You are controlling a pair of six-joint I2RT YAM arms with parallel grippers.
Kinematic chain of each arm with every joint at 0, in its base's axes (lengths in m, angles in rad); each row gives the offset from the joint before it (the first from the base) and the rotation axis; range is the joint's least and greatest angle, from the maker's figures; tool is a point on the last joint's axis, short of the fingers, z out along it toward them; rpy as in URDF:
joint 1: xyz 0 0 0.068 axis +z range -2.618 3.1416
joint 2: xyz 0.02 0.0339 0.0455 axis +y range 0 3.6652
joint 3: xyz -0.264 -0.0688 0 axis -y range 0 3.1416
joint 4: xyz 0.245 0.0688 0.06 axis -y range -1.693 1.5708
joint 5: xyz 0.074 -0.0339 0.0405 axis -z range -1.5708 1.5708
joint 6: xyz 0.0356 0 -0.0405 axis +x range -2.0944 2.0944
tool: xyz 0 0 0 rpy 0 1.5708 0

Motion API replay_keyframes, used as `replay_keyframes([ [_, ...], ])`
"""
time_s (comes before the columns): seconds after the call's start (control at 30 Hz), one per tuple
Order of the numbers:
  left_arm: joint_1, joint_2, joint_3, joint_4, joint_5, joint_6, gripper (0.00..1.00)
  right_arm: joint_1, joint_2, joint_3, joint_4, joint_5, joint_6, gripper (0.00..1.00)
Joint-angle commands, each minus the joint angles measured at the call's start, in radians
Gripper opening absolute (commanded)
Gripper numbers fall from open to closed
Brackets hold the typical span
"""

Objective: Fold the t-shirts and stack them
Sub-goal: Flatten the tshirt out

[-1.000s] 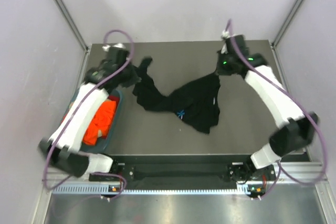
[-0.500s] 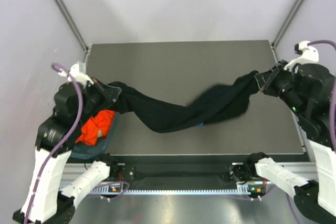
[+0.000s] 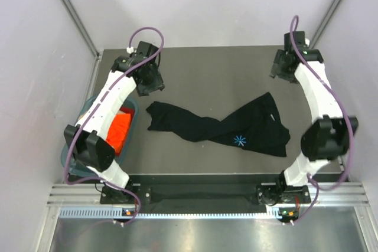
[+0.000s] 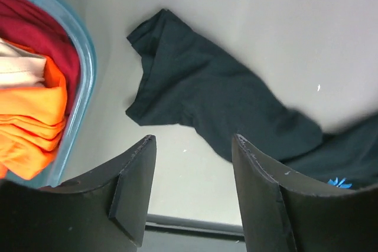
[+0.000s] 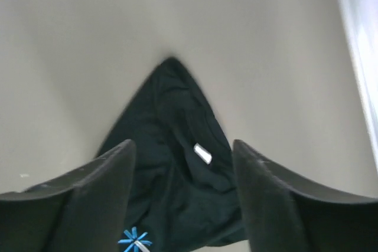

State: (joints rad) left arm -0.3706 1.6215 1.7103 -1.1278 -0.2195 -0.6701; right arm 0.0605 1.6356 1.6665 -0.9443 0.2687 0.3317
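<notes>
The black t-shirt (image 3: 207,128) lies twisted across the table, its blue-white starburst (image 3: 240,141) facing up. My left gripper (image 3: 155,85) hovers open above the shirt's left end (image 4: 218,98), nothing between its fingers (image 4: 192,140). At the back right, my right gripper (image 3: 281,69) hangs open over the shirt's pointed right end (image 5: 171,122), which shows a small white label (image 5: 202,153); the gripper (image 5: 183,143) holds nothing. The orange t-shirt (image 3: 121,131) lies bunched in the teal basket (image 3: 134,123) at the left, also in the left wrist view (image 4: 29,122).
The teal basket's rim (image 4: 82,57) stands close to the shirt's left end and also holds a dark red cloth (image 4: 35,28). Grey walls with metal rails enclose the table on three sides.
Both grippers opened and let go of the stretched black t-shirt, which dropped onto the table. Both arms swung from the table's sides up toward the back.
</notes>
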Motion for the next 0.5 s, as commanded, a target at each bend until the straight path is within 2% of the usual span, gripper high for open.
replay_keyframes([
  [0.0,-0.052,-0.09,0.029,-0.017,0.02,0.096,0.59,-0.001,0.036,0.079,-0.002,-0.095,-0.056,0.71],
  [0.1,-0.1,-0.156,-0.142,0.094,0.178,0.113,0.59,0.018,0.003,-0.011,-0.022,-0.186,-0.077,0.74],
  [0.13,-0.14,-0.172,-0.237,0.174,0.213,0.109,0.59,0.027,-0.025,-0.101,0.008,-0.222,-0.077,0.74],
  [0.17,-0.16,-0.186,-0.28,0.209,0.291,0.101,0.59,0.063,-0.086,-0.153,0.033,-0.321,-0.079,0.75],
  [0.23,-0.212,-0.206,-0.38,0.262,0.308,0.066,0.57,0.119,-0.152,-0.297,0.111,-0.406,-0.06,0.76],
  [0.33,-0.235,-0.198,-0.477,0.281,0.331,0.05,0.53,0.24,-0.16,-0.433,0.189,-0.529,0.045,0.77],
  [0.47,-0.235,-0.206,-0.518,0.226,0.261,0.053,0.5,0.413,-0.071,-0.444,0.28,-0.514,0.209,0.77],
])
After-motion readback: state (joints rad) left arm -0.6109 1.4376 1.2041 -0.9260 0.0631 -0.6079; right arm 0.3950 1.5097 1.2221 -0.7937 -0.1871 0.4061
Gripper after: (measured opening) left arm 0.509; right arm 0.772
